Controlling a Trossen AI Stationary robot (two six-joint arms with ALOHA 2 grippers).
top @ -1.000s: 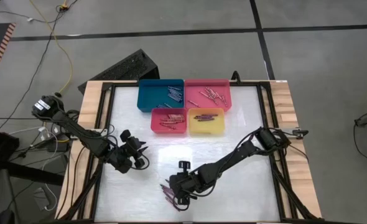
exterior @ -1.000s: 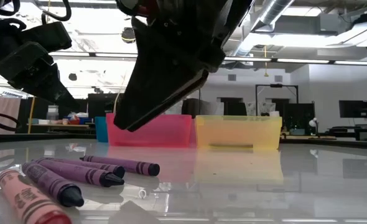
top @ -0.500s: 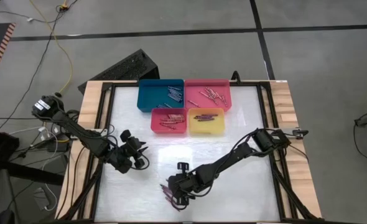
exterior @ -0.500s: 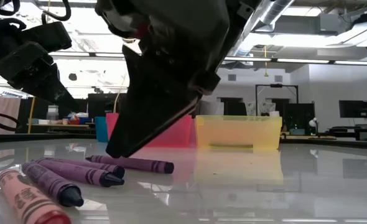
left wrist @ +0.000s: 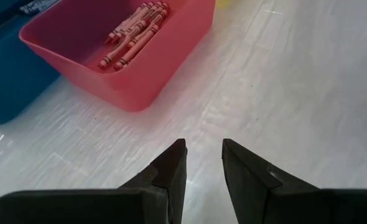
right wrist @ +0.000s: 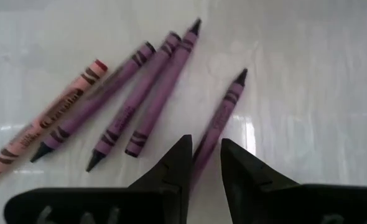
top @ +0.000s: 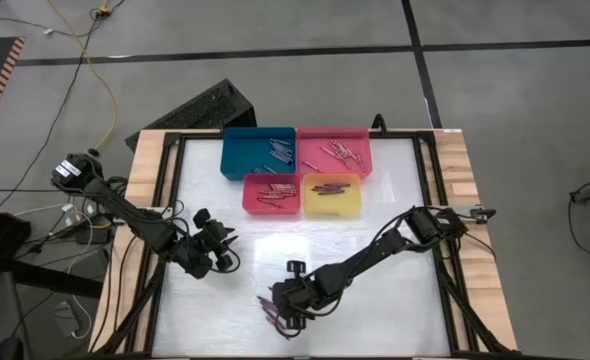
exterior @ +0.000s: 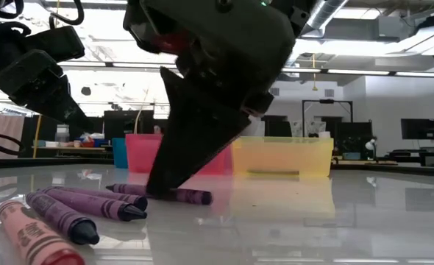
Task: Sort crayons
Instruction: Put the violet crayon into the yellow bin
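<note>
One purple crayon (right wrist: pixel 219 120) sat between the right gripper's (right wrist: pixel 205 163) fingers, not pinched, at the table's six o'clock; the left gripper (left wrist: pixel 204 163) hung spread at eight o'clock.

White table (top: pixel 375 290): four trays (top: pixel 271 194) at back, loose crayons (top: pixel 272 310) near front.

Purple crayon (right wrist: pixel 218 121) rear end hidden between right gripper (right wrist: pixel 206 163) fingers; tray crayons (top: pixel 281 152) too small to count.

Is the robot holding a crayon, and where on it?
The right gripper straddles one end of a purple crayon lying on the table; the grip is not closed. The left gripper holds nothing.
</note>
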